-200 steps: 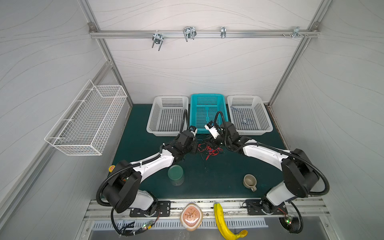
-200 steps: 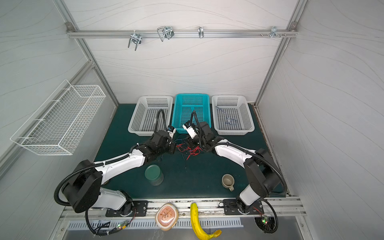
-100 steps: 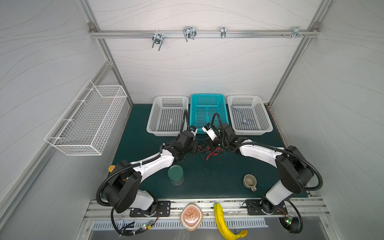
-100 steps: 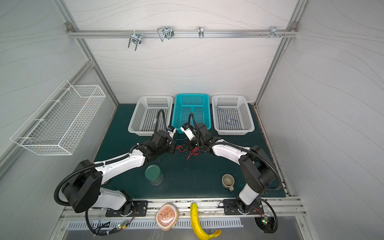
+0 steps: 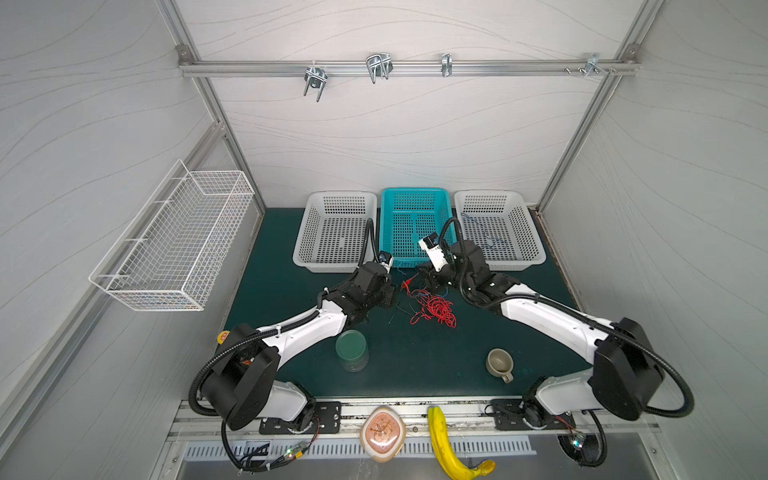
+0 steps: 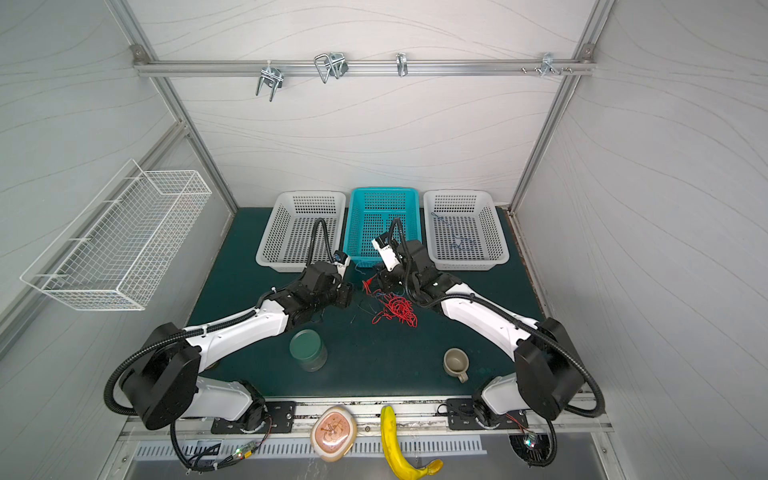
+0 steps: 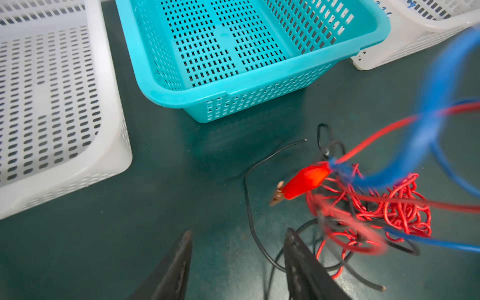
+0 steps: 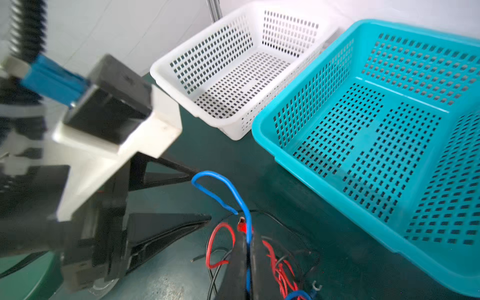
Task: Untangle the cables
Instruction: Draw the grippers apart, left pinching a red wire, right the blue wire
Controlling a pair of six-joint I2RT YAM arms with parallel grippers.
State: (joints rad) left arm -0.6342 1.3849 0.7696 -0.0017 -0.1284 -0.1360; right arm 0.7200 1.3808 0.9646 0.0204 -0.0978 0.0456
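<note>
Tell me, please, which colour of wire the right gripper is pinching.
A blue wire, clearest in the right wrist view.

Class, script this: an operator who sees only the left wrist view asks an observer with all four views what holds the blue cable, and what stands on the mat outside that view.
Operator: What holds the blue cable?
Observer: The right gripper, shut on it.
Operator: What stands on the mat outside my view?
Observer: A green cup beside the left arm, nearer the front edge than the tangle.
</note>
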